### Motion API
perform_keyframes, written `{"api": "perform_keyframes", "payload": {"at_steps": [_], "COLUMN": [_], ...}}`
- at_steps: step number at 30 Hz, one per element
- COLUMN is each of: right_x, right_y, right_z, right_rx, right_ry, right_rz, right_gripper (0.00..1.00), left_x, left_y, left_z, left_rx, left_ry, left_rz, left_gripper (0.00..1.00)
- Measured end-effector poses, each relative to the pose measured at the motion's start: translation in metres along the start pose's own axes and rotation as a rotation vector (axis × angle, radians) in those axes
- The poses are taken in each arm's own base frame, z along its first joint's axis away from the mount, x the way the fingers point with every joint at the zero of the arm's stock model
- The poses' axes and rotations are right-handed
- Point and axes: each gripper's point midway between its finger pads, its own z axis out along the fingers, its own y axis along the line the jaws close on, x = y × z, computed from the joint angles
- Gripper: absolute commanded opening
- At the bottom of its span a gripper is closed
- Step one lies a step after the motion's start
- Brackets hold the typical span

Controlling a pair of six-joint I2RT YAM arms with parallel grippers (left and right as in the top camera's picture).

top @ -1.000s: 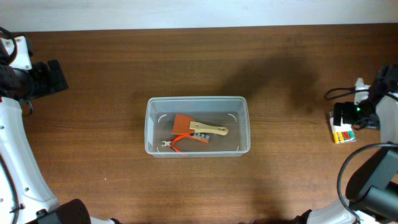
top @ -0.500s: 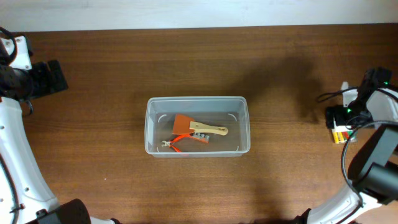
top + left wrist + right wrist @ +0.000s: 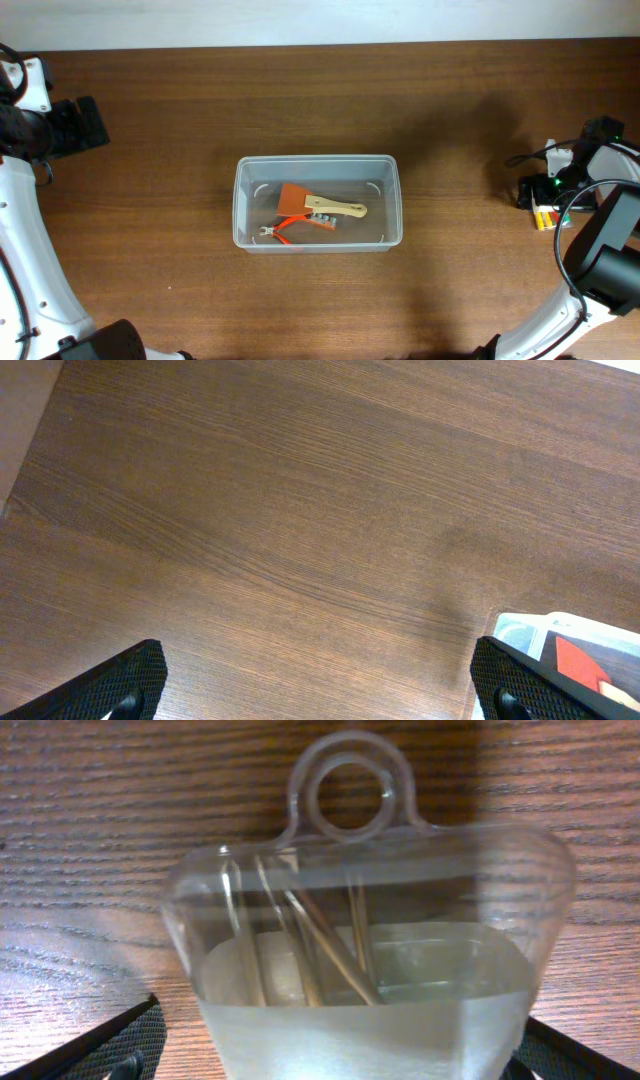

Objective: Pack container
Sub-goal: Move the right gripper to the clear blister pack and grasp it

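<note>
The container [image 3: 318,160] is a clear plastic bin in the middle of the table. It holds an orange scraper with a wooden handle [image 3: 300,203] and orange-handled pliers [image 3: 285,232]. Its corner shows in the left wrist view [image 3: 520,628]. My left gripper [image 3: 98,125] is open and empty at the far left, over bare wood [image 3: 320,690]. My right gripper [image 3: 538,193] is at the far right over a small clear packet [image 3: 545,218] with yellow and red pieces. In the right wrist view its open jaws [image 3: 340,1065] straddle the packet [image 3: 370,950], which lies on the table.
The table's back edge and a pale wall run along the top of the overhead view. A black cable [image 3: 530,157] loops off the right arm near the packet. The packet's hang-hole tab [image 3: 348,782] points away from the gripper.
My right gripper has shifted a little to the left and settled over the small packet. The left arm and the container's contents have not moved.
</note>
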Motion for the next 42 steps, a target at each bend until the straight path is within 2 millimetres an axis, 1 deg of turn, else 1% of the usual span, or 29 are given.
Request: {"api": "perform_keyframes", "payload": {"at_steps": [4,7,10,12,14,16,19,24,28,33,36,38,42], "right_x": [-0.0018,-0.0032,-0.0052,-0.0059,-0.0061,-0.0061,-0.0062,-0.0071,-0.0077,-0.0077,-0.0078,-0.008,-0.0084], "right_y": [0.0002,0.0003,0.0001,-0.0005,-0.0005,-0.0005,-0.0004,-0.001,-0.0016,-0.0015,-0.0015,-0.0011,-0.0006], "right_z": [0.001,0.0012,0.0014,0.0012,0.0012,0.0012,0.0011,-0.0001,-0.0006,-0.0006,-0.0006,-0.0006,-0.0007], "right_rx": [-0.021,-0.027,-0.029,-0.026,-0.027,-0.027,-0.027,-0.027,-0.026,-0.027,-0.027,-0.03,-0.037], "right_ry": [-0.014,-0.022,-0.03,-0.032,-0.033,-0.033,-0.033,-0.035,-0.037,-0.037,-0.037,-0.039,-0.042], "right_rz": [0.02,0.024,0.023,0.028,0.031,0.031,0.035,0.043,0.053,0.055,0.055,0.055,0.064], "right_gripper": [0.9,0.79,0.64,0.62,0.62,0.58,0.55,0.44,0.38,0.25,0.15,0.04,0.04], "left_x": [0.0,0.0,0.0,0.0,0.0,0.0,0.0,0.0,0.0,0.0,0.0,0.0,0.0], "left_y": [0.0001,0.0,0.0001,0.0,0.0001,0.0,0.0,0.0,0.0,0.0,0.0,0.0001,0.0], "left_z": [0.0,0.0,0.0,0.0,0.0,0.0,0.0,0.0,0.0,0.0,0.0,0.0,0.0], "left_rx": [0.0,0.0,0.0,0.0,0.0,0.0,0.0,0.0,0.0,0.0,0.0,0.0,0.0], "left_ry": [0.0,0.0,0.0,0.0,0.0,0.0,0.0,0.0,0.0,0.0,0.0,0.0,0.0], "left_rz": [0.0,0.0,0.0,0.0,0.0,0.0,0.0,0.0,0.0,0.0,0.0,0.0,0.0], "left_gripper": [0.99,0.99,0.99,0.99,0.99,0.99,0.99,0.99,0.99,0.99,0.99,0.99,0.99]}}
